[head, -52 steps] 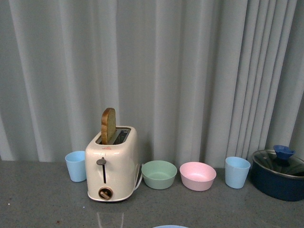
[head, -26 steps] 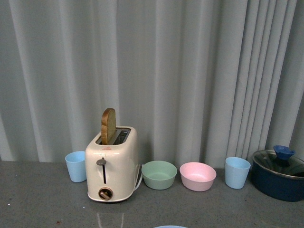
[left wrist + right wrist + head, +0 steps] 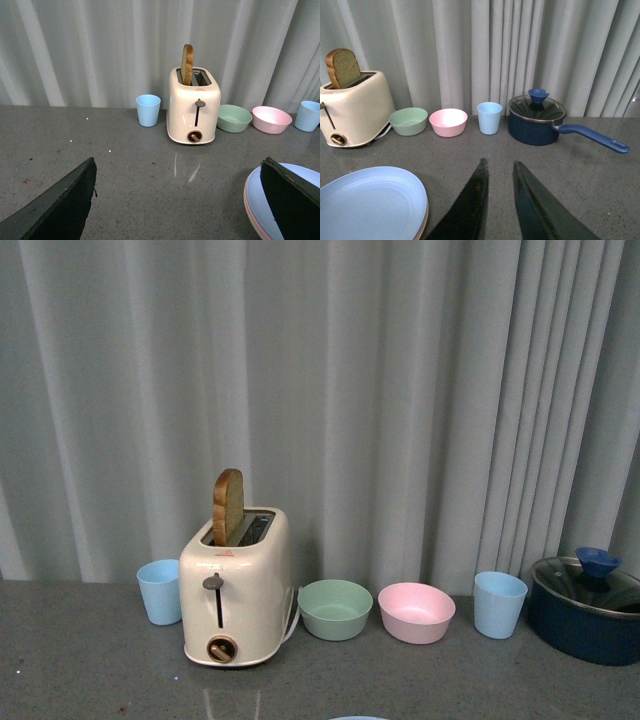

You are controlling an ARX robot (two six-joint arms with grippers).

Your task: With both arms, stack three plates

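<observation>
On the near part of the grey speckled bench (image 3: 600,190), a stack of wide, shallow matte plastic plates (image 3: 372,200) is seen, a light blue one on top with a pink rim showing beneath; a third cannot be made out. The left gripper (image 3: 177,200) is spread wide and empty; the right gripper (image 3: 498,172) is narrowly parted, holding nothing. If stacking is judged unfinished, any remaining plate should be lowered level and centred.
</observation>
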